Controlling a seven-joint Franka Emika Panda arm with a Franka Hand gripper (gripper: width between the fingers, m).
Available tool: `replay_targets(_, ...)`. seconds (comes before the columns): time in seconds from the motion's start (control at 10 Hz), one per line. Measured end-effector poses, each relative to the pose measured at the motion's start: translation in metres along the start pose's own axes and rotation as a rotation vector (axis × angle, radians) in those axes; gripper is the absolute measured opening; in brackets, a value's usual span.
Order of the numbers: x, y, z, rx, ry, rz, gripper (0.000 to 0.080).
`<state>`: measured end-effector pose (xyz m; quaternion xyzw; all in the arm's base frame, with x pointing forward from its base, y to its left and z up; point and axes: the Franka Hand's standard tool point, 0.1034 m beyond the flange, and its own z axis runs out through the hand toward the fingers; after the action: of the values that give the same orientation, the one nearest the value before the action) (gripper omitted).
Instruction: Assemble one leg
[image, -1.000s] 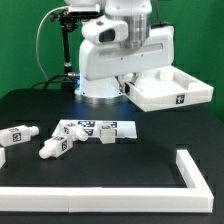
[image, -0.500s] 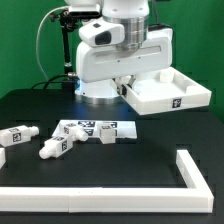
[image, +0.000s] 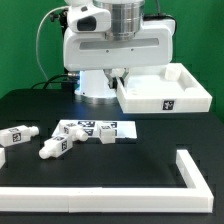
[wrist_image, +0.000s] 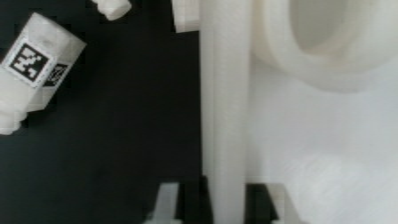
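Arm swivelled, panel carried toward exterior view's left; pincer clenched on its rim

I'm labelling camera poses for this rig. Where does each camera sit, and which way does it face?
Exterior view: off the arm, facing the Panda arm across the black table, slightly from above; arm body shows.
Wrist view: on the wrist, looking along the fingers down at the square panel, whose rim they straddle; only fingers show.
Shared: the square panel; the wrist's tagged leg I cannot match.
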<state>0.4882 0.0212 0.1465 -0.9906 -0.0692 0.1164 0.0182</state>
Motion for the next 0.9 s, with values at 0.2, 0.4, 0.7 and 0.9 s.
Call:
replay_targets(0.2,0.0,0.0,0.002,0.001,-0.003,0.0,0.0048)
replay_targets(0.4,0.011,0.009,0.01,0.008,-0.014,0.016,0.0048)
replay_targets(0.7,0.054,0.04,0.039,0.031,-0.006,0.052,0.0048)
replay_targets(0.9,0.058,0.044,0.045,0.034,0.0,0.023,0.0048)
